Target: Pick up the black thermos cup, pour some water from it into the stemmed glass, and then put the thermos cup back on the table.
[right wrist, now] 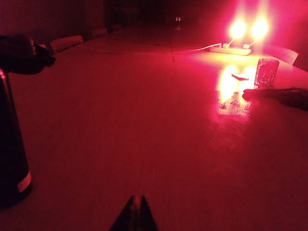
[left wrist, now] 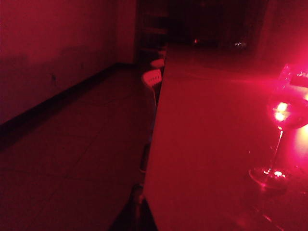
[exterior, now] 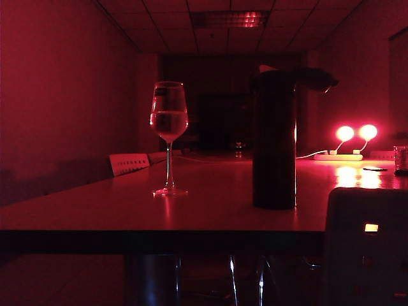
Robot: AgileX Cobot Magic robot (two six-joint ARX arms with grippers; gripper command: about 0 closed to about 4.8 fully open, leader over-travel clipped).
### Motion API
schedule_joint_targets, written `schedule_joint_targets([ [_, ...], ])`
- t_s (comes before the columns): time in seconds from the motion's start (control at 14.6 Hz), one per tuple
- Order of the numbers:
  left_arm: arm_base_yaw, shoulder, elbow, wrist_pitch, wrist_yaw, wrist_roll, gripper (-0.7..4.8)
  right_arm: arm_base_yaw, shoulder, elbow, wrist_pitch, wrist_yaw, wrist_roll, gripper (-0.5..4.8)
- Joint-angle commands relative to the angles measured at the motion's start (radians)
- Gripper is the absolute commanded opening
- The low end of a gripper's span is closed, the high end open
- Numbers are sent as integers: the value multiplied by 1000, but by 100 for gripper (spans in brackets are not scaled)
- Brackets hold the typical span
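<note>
A dim room washed in red light: on the long pale table (exterior: 127,210), the tall black thermos cup (exterior: 274,140) stands upright right of centre, its flip lid (exterior: 313,78) jutting sideways to the right at the top. Well apart to its left, the clear stemmed wine glass (exterior: 169,121) with tulip bowl, thin stem and round foot also stands upright, a small dark label near its rim and liquid showing part-way up the bowl. At the far right of the table, two glowing round lamps (exterior: 356,132) sit on a white power strip (exterior: 338,157), with a small clear tumbler (exterior: 400,159) just nearer at the right edge. A dark chair back with small square (exterior: 368,248) holes, light showing through one, fills the near right corner. The left gripper (left wrist: 136,211) hangs at the near left edge of the table, fingers pressed together on nothing, the glass off to its right. The right gripper (right wrist: 134,216) sits low over the near table, its tips likewise closed and empty, the thermos standing to its left. Neither arm touches either vessel.
</note>
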Motion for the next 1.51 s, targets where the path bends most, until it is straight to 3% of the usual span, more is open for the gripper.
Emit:
schedule_joint_targets([
  [0.07,-1,1,1,-3,5,0,-6,0,0,-2,0,-4,29,-5],
  [0.41,-1,1,2,13,16,-36,5,0,0,14,-13,-47,29,2],
  [0.48,-1,1,3,50,28,-85,165,0,0,43,-16,-81,29,130],
  [0.55,-1,1,17,65,42,-131,469,0,0,85,-21,-95,35,316],
  [0.62,-1,1,40,64,63,-162,479,0,0,134,-24,-95,43,404],
  [0.68,-1,1,68,60,117,-174,479,0,0,197,-39,-95,44,438],
  [0.82,-1,1,153,-3,219,-176,479,0,6,317,-80,-95,44,454],
  [0.89,-1,6,201,-29,226,-177,479,0,32,377,-83,-95,44,479],
  [1.03,-1,80,285,-17,325,-249,479,0,132,486,-81,-116,56,479],
  [1.16,-2,207,330,43,394,-251,479,1,269,579,-78,-204,56,479],
  [1.3,-36,315,349,144,369,-246,479,16,366,627,-40,-262,108,479],
  [1.51,-149,507,350,243,336,-246,479,174,534,626,7,-198,35,479],
])
